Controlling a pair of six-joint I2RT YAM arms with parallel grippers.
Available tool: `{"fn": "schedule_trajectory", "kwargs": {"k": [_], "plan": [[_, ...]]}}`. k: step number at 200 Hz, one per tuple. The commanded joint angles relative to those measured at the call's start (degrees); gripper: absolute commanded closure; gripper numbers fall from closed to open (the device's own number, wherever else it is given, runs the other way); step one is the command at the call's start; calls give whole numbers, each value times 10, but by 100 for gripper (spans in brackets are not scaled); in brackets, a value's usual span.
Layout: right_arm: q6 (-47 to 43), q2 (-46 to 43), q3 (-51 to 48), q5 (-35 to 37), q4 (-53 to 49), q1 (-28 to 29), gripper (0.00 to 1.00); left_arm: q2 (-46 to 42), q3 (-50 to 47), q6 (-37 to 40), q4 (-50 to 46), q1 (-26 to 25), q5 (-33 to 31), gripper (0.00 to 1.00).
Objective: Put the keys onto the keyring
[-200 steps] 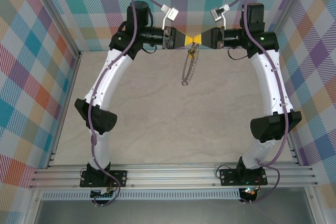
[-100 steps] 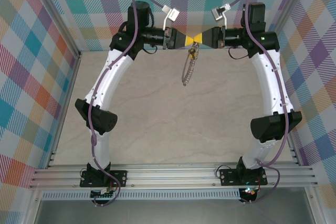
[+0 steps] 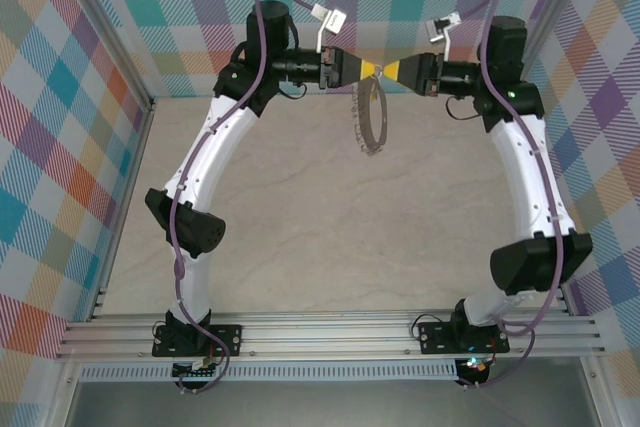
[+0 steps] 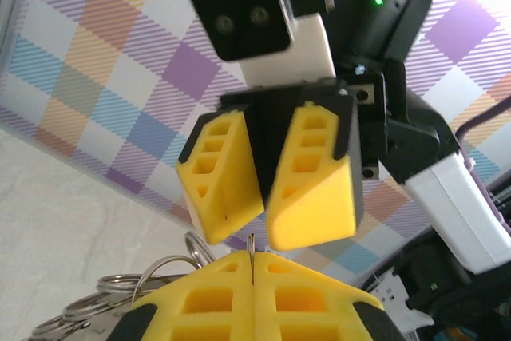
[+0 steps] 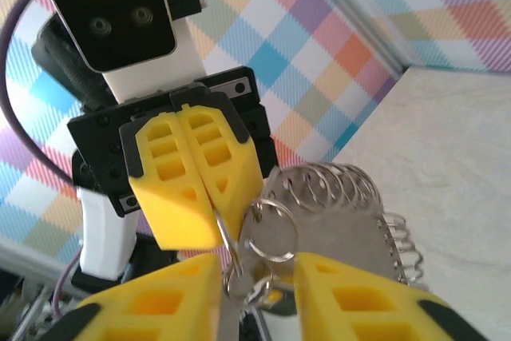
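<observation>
From above, my left tool and right tool meet tip to tip high over the far edge of the tabletop. The keyring hangs below that meeting point, a grey loop clear of the surface. Both my arms rise from their bases, bend at the elbows and turn their forearms inward toward each other.

In my left wrist view, my left fingers are clenched flat together, with a thin sliver of metal standing up from the seam. Wire loops of the keyring show just beside them at lower left. The right tool faces me with a narrow gap between its fingers.

In my right wrist view, my right fingers are released and stand apart, and the keyring's small loops dangle in the gap. The left tool opposite pinches one wire loop at its tips.
</observation>
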Motion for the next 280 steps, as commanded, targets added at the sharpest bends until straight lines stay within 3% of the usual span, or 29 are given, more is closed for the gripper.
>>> {"fn": "schedule_trajectory", "kwargs": {"k": [1, 37, 64, 149, 202, 226, 280], "plan": [[22, -54, -54, 55, 79, -5, 63, -9, 9, -48, 86, -4, -18, 100], [59, -99, -156, 89, 159, -3, 56, -6, 4, -105, 177, -4, -30, 100], [64, -105, -169, 89, 175, 9, 53, -1, 1, -140, 224, -4, -37, 100], [9, -75, -93, 149, 129, 47, 44, 11, -2, -195, 291, -5, -21, 100], [-36, -46, -27, 162, 83, 78, 44, 14, -2, -206, 301, -5, -15, 100], [-46, -37, -14, 157, 70, 86, 52, 14, -3, -207, 302, -5, -17, 100], [-51, -35, -18, 152, 62, 91, 88, 14, -5, -213, 316, -5, -29, 100]]}}
